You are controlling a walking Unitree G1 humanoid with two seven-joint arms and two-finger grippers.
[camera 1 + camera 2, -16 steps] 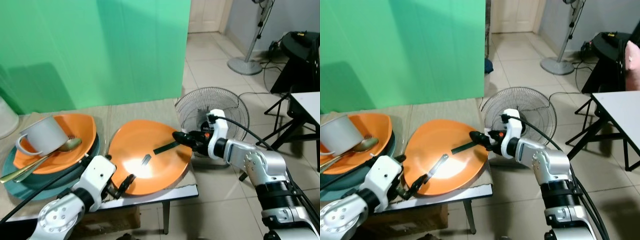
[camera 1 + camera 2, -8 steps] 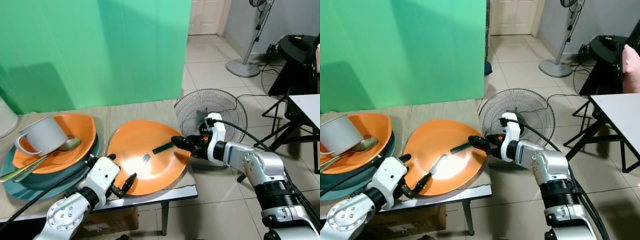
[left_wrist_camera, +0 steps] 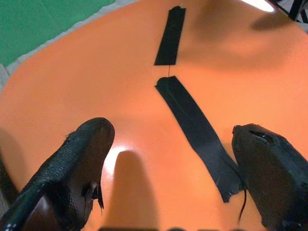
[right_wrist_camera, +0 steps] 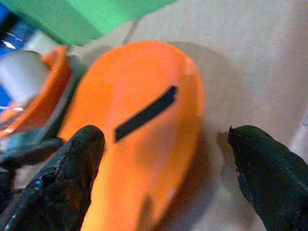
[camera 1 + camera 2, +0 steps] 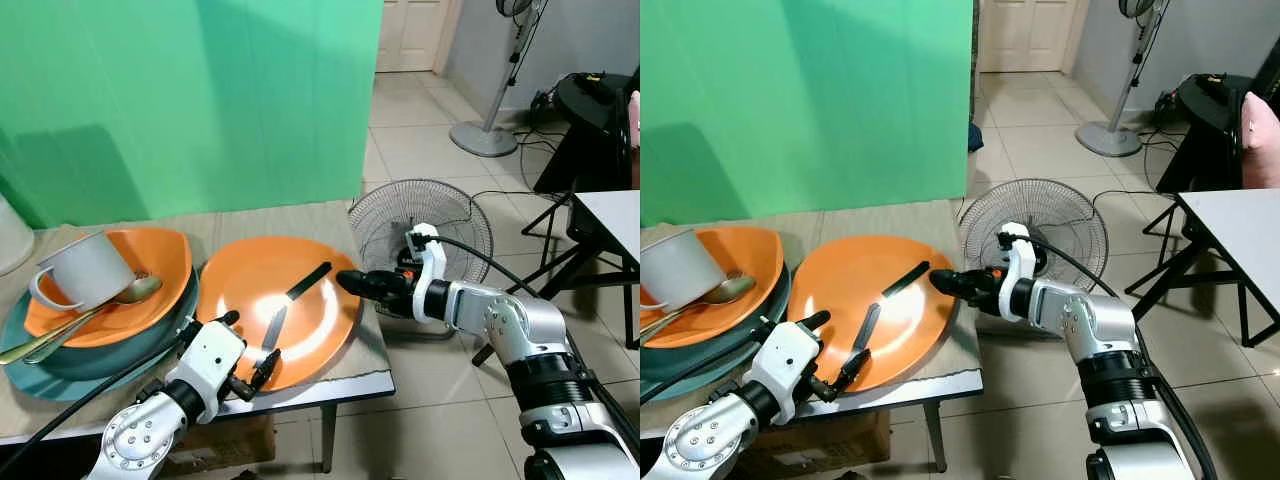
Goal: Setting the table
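Note:
An orange plate (image 5: 240, 290) lies on the low table's right half, with two strips of black tape stuck slantwise across it. My left gripper (image 5: 242, 345) is at the plate's near rim, open, its two fingers spread over the plate on either side of the nearer strip (image 3: 192, 115). My right gripper (image 5: 347, 282) reaches in from the right to the plate's right rim, near the farther strip; the right wrist view shows its fingers wide apart, the plate (image 4: 144, 159) ahead of them.
At the table's left, a white mug (image 5: 88, 268) and a gold spoon (image 5: 130, 292) sit in a second orange plate (image 5: 170, 255) on a teal plate (image 5: 60, 355). A floor fan (image 5: 425, 210) stands just past the table's right edge (image 5: 330, 385).
The orange plate has slid left toward the stacked plates, and the black strips have shifted and turned with it. My right gripper followed leftward; the left gripper stays at the near rim.

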